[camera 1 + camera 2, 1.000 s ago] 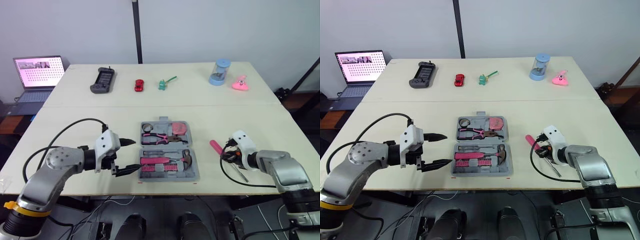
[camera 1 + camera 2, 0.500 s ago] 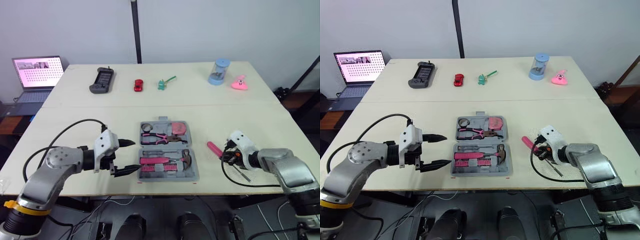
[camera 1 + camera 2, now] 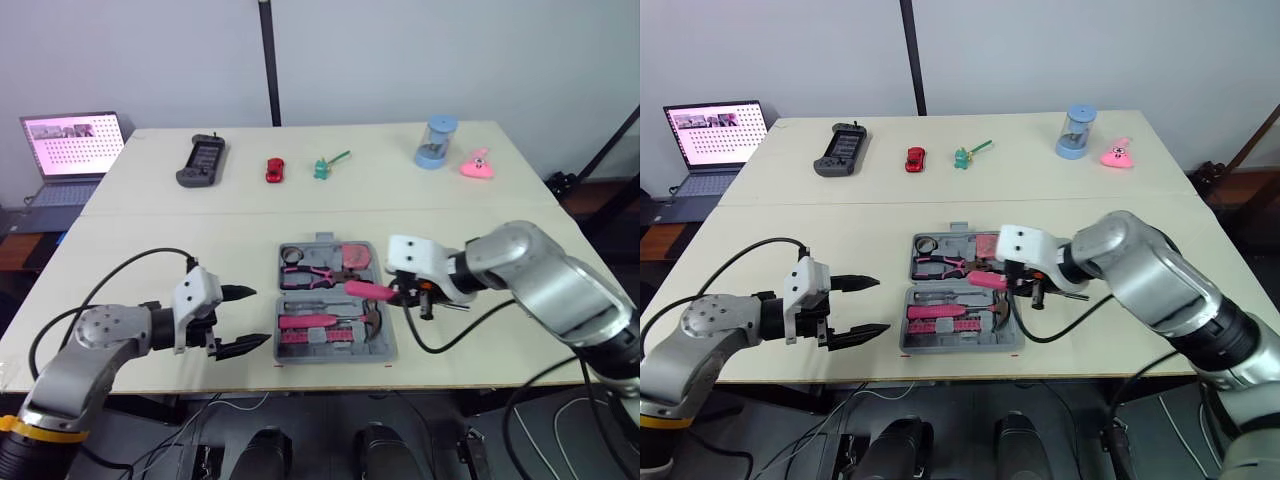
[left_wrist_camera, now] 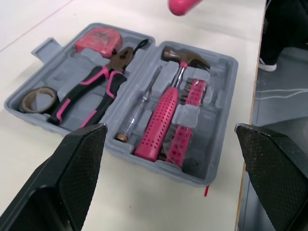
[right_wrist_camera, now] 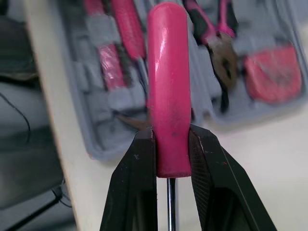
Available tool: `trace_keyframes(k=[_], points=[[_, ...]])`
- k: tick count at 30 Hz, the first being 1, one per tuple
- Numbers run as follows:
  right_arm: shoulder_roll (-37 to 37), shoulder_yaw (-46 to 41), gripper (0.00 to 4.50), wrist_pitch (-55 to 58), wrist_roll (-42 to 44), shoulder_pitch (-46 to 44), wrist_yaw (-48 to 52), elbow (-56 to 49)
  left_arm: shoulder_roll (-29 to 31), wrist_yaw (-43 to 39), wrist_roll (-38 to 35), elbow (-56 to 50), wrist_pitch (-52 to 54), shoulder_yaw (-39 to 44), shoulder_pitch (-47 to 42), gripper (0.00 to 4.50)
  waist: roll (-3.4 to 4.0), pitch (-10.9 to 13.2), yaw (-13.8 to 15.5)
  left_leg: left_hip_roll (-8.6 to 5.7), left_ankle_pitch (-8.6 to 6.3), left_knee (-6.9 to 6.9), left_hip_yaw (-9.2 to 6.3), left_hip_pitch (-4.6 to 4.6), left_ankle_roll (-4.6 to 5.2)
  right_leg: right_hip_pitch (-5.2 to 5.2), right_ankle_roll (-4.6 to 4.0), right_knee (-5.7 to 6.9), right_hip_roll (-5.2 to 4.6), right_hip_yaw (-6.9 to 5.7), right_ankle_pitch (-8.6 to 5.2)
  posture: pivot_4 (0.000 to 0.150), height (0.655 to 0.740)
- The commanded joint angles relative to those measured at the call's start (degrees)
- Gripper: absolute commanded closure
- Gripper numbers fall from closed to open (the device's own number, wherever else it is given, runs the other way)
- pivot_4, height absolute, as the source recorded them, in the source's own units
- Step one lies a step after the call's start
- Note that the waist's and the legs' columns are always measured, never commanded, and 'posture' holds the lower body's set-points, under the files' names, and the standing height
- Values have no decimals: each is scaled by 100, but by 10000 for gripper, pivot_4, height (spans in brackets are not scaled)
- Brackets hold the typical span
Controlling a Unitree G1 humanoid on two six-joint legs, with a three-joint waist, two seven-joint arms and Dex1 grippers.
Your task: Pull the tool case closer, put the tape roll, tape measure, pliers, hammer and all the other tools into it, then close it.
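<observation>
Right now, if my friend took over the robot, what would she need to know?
Left gripper: open, empty, beside the grey plastic tool case, not touching it.
Right gripper: shut on the pink-handled screwdriver, held over the case.
Done: the case lies open near the front edge of the cream table, holding the tape roll, pink tape measure, pink-and-black pliers and pink-handled hammer.
Left: set the screwdriver in the case, then close it.
</observation>
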Motion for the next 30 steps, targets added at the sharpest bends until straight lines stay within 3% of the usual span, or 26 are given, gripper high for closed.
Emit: trace_keyframes(k=[1,15,30], points=[[316,775,41018,804,50,-526,-121,-427,60,59,-80,-340,-62,231,275,0,0,0,7,0,0,0,0,0,0,0,0,-1,-2,0,0,1500,6741],[1438,2185,41018,1211,137,-888,-980,106,75,100,71,-600,-303,425,1415,0,1,-1,-1,-4,0,-3,-1,-7,0,-10,0,1,-7,-1,1,1500,6741],[2345,2636,41018,660,57,-1067,-1303,833,196,78,1,-748,-276,746,1810,0,2,-1,-5,-6,0,-3,-3,-6,0,-10,0,2,-7,-3,1,1500,6741]])
